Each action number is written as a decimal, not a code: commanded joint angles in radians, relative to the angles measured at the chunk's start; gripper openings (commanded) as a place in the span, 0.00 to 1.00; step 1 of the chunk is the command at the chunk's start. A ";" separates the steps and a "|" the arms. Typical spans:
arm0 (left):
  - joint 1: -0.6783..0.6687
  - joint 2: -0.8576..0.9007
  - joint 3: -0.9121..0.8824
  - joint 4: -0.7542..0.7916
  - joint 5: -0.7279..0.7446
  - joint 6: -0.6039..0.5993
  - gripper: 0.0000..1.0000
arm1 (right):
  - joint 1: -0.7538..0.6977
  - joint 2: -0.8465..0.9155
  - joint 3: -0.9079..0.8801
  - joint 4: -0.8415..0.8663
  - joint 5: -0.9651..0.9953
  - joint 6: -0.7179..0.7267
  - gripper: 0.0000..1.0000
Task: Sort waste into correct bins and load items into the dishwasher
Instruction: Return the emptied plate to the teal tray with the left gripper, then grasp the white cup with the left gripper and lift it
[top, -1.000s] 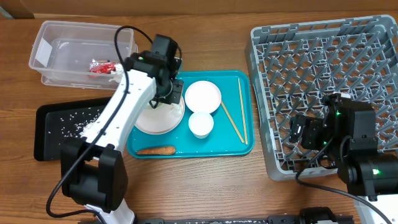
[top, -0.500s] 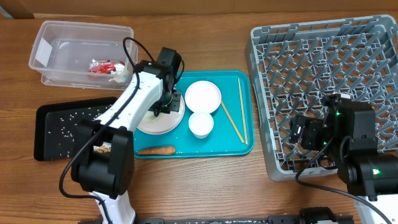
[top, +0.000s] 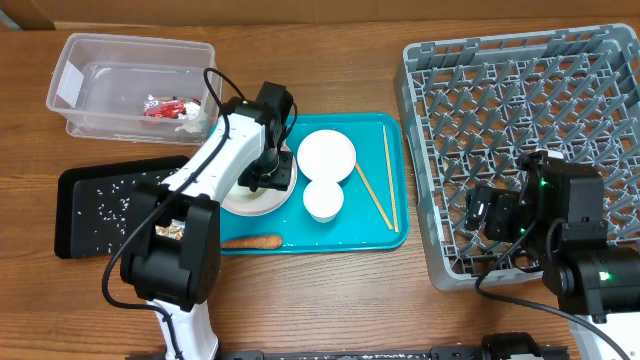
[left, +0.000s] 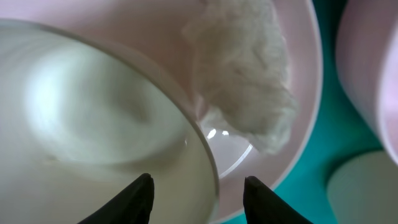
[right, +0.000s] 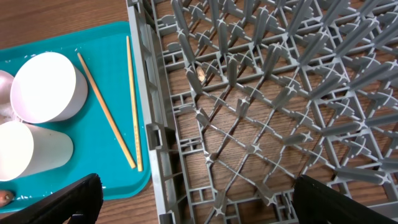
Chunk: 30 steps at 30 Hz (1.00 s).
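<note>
Your left arm (top: 222, 160) is reaching nearer to you over the plate (left: 301, 93) than a second ago. Its jaws are hanging open, gripping nothing. The crumpled white paper (left: 242, 68) is lying fluffy on the plate, just ahead of the jaws.

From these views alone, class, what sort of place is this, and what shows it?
Probably a staged dish-clearing station on a wooden table, not a real kitchen: a grey dish rack, a teal tray of white bowls and chopsticks, and a clear tub and black tray for waste.
</note>
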 joint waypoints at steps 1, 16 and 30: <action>0.000 -0.066 0.114 -0.018 0.109 -0.047 0.50 | -0.003 -0.003 0.025 0.003 0.006 -0.004 1.00; -0.138 -0.110 -0.022 -0.023 0.158 -0.056 0.50 | -0.003 -0.003 0.025 -0.001 0.006 -0.004 1.00; -0.070 -0.112 0.097 -0.102 0.429 0.056 0.04 | -0.007 -0.003 0.025 -0.018 0.302 0.112 1.00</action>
